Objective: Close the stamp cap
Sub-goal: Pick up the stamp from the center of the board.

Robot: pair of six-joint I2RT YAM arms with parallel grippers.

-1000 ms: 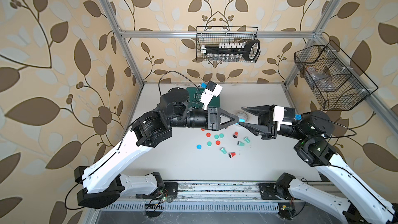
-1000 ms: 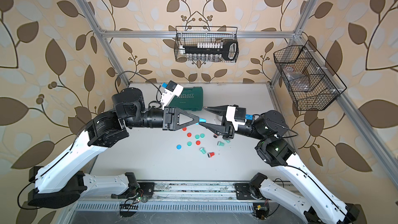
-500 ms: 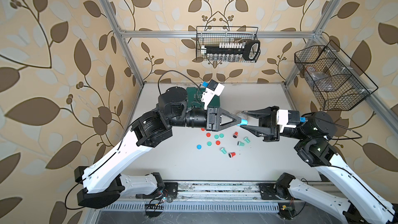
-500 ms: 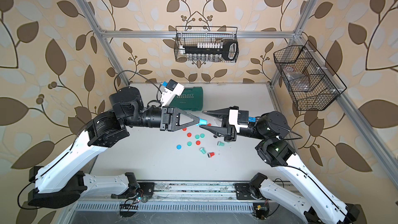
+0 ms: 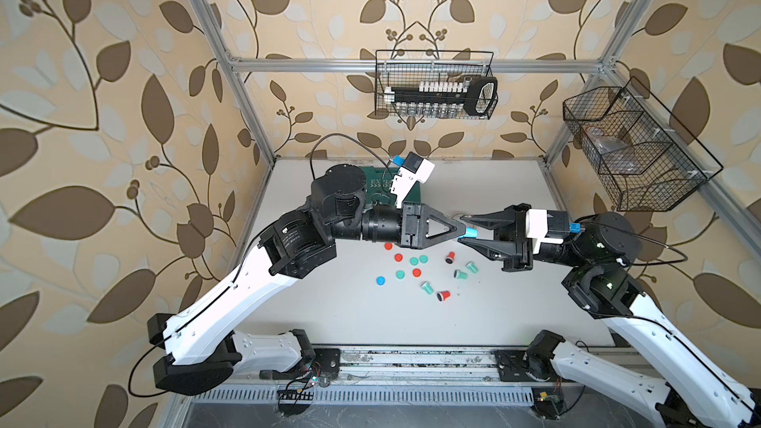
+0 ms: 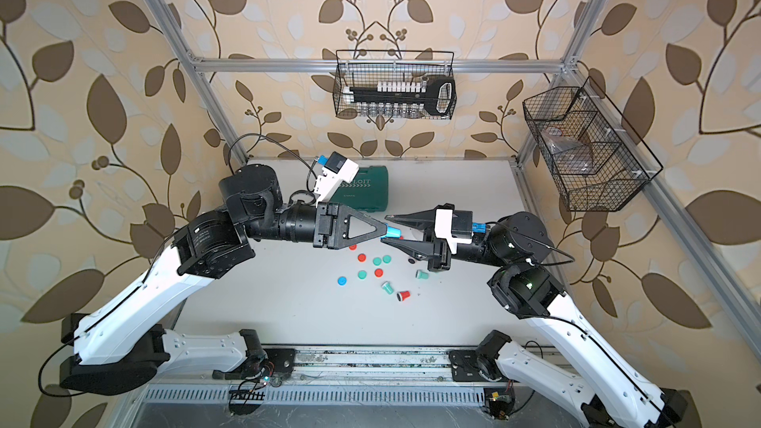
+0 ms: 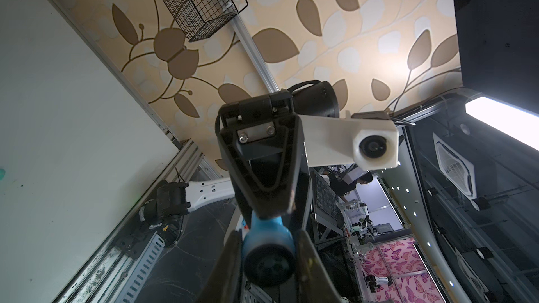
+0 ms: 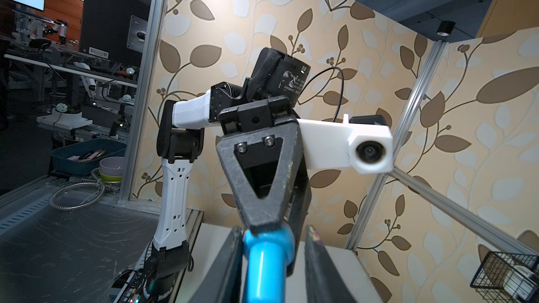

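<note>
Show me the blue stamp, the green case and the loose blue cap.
blue stamp (image 5: 472,233), in a top view, on its exposed end.
green case (image 6: 370,197), in a top view, on its lid.
loose blue cap (image 5: 380,280), in a top view, on its top.

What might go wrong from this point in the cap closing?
1. The left gripper pinches the stamp only at its fingertips, in mid-air. An off-centre squeeze from the right gripper, whose fingers flank it, may twist it loose and drop it among the caps on the table.
2. The two grippers' tips nearly meet, so they may collide.
</note>
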